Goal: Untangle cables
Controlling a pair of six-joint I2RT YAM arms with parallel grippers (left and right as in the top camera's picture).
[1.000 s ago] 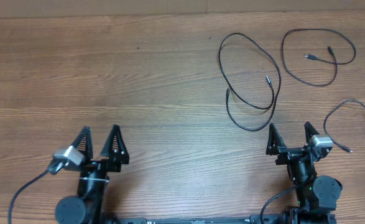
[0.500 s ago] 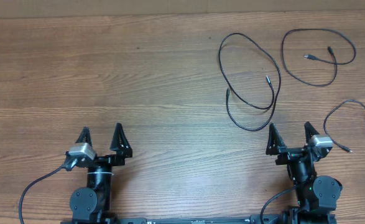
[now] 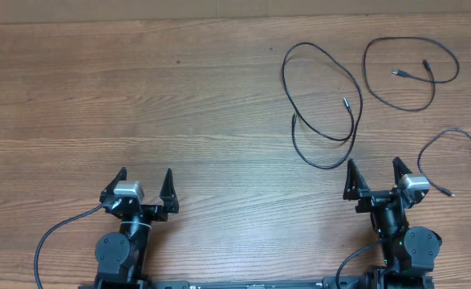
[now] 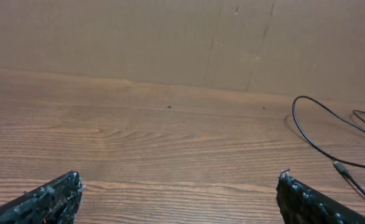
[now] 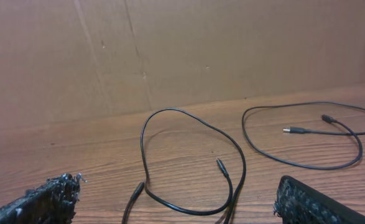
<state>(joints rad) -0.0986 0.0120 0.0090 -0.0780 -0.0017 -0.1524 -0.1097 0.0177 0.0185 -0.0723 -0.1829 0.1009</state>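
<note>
Raised above the near edge of the table (image 3: 58, 96), the left gripper (image 3: 145, 172) and right gripper (image 3: 372, 163) both had jaws spread wide, holding nothing. Three cables lay apart on the table's right half. A long cable (image 3: 283, 74) looped just ahead of the right gripper, a second cable (image 3: 365, 68) coiled beyond it, and a third cable (image 3: 458, 131) curved off the right edge.
</note>
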